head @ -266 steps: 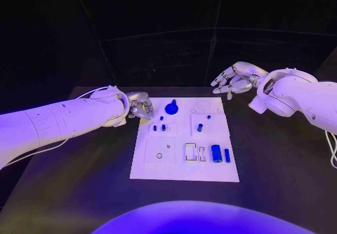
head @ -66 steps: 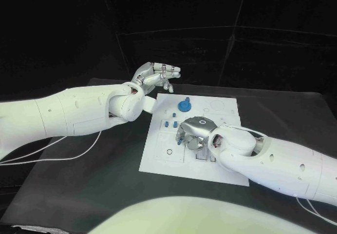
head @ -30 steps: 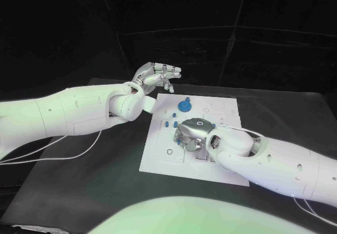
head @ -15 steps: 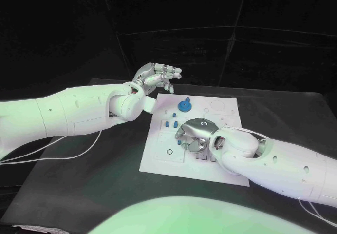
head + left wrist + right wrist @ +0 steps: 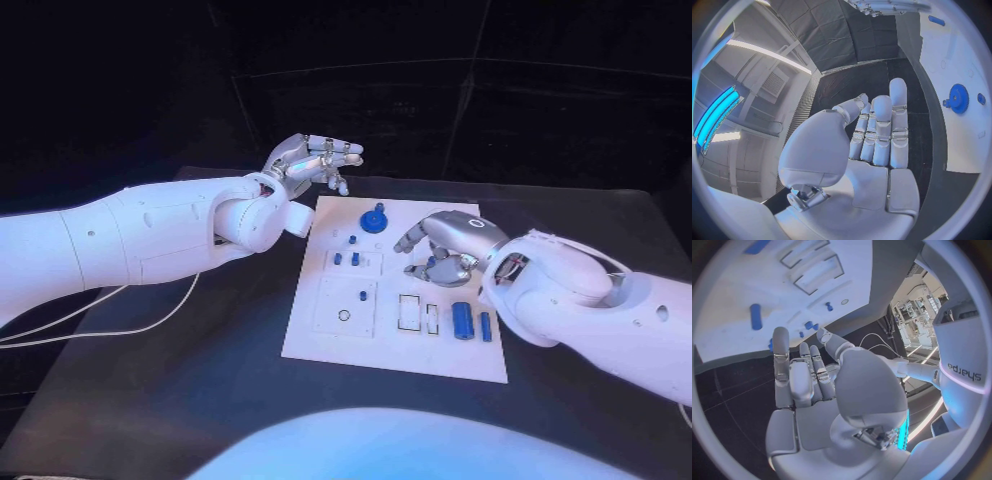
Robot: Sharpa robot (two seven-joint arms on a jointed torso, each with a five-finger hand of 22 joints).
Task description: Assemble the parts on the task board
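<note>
Over the task board, the right hand is held empty, fingers apart. Beyond the board's far corner, the left hand is raised, empty, fingers loosely together.

Right hand empty, fingers apart, over task board, blue part

My left arm comes in low across the table's left side, its wrist bent upward, and the left hand is raised beyond the far left corner of the task board. Its fingers lie loosely together, slightly curled, with nothing in them. My right arm reaches in from the right, its forearm slanting over the board's right edge. The right hand hovers palm-down over the board's far right part, fingers partly bent and apart, holding nothing.
</note>
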